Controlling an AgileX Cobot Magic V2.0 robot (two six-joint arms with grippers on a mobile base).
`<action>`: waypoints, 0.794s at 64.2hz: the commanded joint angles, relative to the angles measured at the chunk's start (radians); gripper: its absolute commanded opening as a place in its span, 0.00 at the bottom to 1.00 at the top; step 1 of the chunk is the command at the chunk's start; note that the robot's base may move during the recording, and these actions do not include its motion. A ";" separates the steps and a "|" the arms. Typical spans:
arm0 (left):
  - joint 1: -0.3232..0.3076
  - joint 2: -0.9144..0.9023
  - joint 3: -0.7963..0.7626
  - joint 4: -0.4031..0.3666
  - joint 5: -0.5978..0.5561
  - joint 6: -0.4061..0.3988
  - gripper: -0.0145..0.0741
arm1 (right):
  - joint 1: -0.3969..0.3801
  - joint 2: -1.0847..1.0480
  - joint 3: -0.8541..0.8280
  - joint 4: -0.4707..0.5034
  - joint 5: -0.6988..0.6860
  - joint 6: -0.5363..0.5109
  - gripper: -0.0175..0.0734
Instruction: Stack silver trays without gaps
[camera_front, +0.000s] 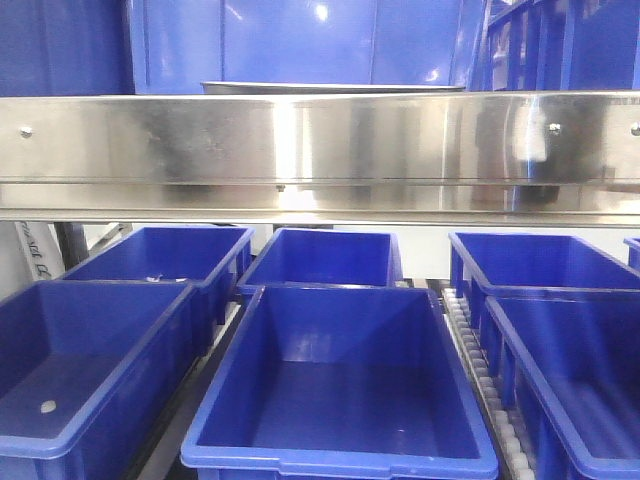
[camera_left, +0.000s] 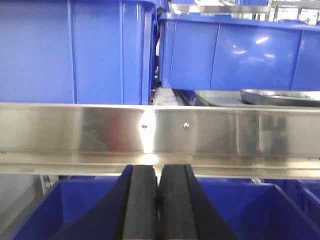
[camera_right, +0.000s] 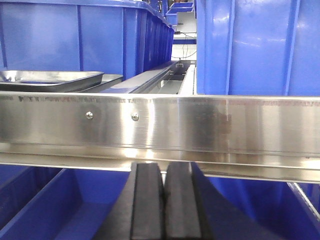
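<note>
The left tool (camera_left: 159, 205) has its two black fingers pressed together with nothing between them, and the right tool (camera_right: 163, 202) is the same, closed on nothing. Both sit low, below the long steel rail (camera_front: 320, 150), over the open blue bins (camera_front: 340, 390).

The trays (camera_left: 260, 97) lie on the level behind the rail, in front of the tall upper bins (camera_left: 235, 55). The left wrist view shows them to its right, one seeming to rest in or on another; the right wrist view shows them to its left. From the front only a thin rim peeks above the rail.

They look like thin, stiff sheet steel: probably light, rigid and slick, likely to clatter and slide. The flat rim seems the only purchase; pinching it mid-side should keep a tray level for seating flush.
</note>
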 joint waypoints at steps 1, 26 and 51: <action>-0.006 -0.006 -0.001 0.004 -0.040 -0.011 0.15 | 0.003 -0.005 -0.001 -0.010 -0.012 -0.002 0.11; -0.006 -0.006 -0.001 0.042 -0.042 -0.075 0.15 | 0.003 -0.005 -0.001 -0.010 -0.012 -0.002 0.11; -0.006 -0.006 -0.001 0.021 -0.044 -0.027 0.15 | 0.003 -0.005 -0.001 -0.010 -0.012 -0.002 0.11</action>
